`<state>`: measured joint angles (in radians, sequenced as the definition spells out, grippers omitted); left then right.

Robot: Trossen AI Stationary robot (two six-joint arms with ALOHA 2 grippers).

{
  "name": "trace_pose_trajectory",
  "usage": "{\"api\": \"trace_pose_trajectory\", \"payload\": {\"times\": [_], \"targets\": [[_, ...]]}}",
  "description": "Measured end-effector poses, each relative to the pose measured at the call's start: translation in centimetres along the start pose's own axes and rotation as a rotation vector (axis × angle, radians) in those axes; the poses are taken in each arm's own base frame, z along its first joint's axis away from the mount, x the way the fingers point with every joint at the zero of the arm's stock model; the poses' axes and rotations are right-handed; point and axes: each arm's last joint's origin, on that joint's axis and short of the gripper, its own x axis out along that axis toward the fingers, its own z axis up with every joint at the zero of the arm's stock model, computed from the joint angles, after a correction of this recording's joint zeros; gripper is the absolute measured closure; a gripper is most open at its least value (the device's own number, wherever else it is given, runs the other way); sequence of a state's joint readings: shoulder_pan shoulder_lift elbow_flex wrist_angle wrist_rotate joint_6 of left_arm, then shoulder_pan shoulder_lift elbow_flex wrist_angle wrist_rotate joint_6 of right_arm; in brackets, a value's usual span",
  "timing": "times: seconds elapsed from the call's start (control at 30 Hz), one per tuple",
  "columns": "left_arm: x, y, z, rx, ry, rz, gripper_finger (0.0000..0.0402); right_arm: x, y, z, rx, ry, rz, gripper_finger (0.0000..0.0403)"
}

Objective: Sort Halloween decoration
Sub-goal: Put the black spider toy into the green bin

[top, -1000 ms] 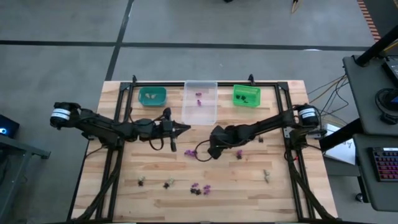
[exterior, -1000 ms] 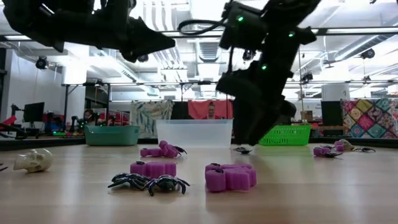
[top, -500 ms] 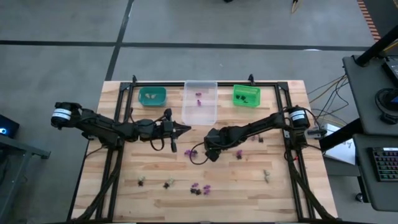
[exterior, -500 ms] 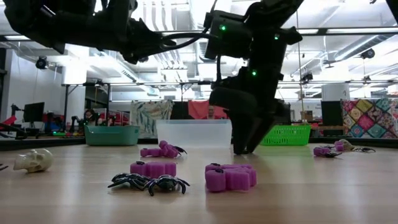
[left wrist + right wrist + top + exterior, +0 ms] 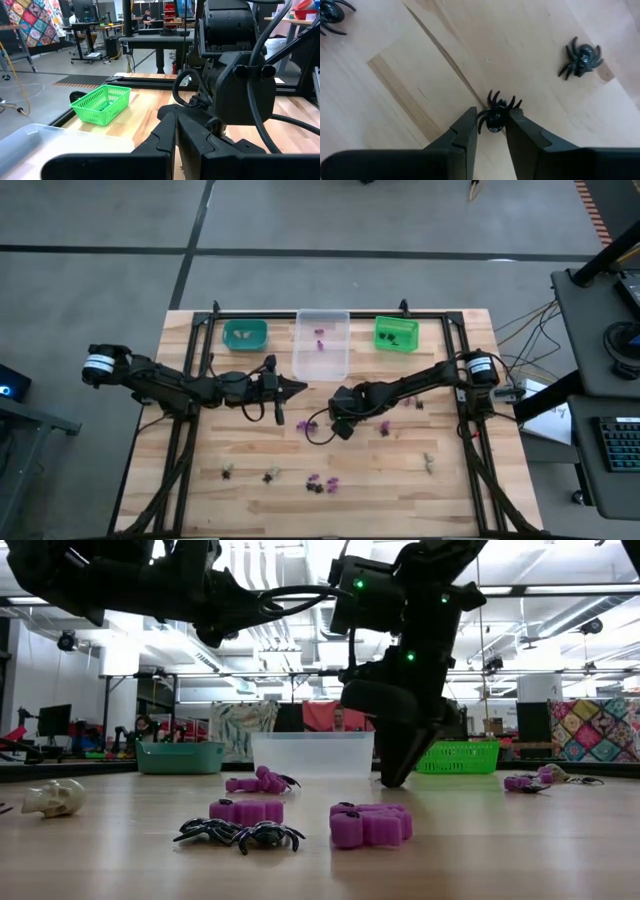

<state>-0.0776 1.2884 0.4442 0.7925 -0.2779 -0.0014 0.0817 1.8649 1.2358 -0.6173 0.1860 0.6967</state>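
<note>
In the right wrist view, the black spider (image 5: 496, 116) sits at the centre of the frame, squarely between the two fingertips of the right gripper (image 5: 490, 122), its body in the gap and its legs fanned out toward the top of the frame and over both tips. The fingertips (image 5: 468, 125) stand close on either side of it, narrowed almost to the body; they look to be pinching it, though full contact on both sides cannot be confirmed. The spider's body runs along the fingers, not across them, so the squeeze falls on its narrow flanks. In the high view this gripper (image 5: 338, 423) is at mid-frame, just below the clear bin (image 5: 322, 345). The left gripper (image 5: 292, 388), closed and empty, hovers a little up and left. A second spider (image 5: 581, 56) lies at upper right, well apart.
</note>
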Motion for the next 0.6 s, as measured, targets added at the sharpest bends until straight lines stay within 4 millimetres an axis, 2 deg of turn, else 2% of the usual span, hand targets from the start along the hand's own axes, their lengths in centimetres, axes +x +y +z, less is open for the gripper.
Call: {"api": "trace_pose_trajectory", "payload": {"times": [0.6], "targets": [[0.0, 0.0, -0.1, -0.009, 0.010, 0.000, 0.0402, -2.9, -0.9, 1.0, -0.048, -0.059, 0.040, 0.0367]]}}
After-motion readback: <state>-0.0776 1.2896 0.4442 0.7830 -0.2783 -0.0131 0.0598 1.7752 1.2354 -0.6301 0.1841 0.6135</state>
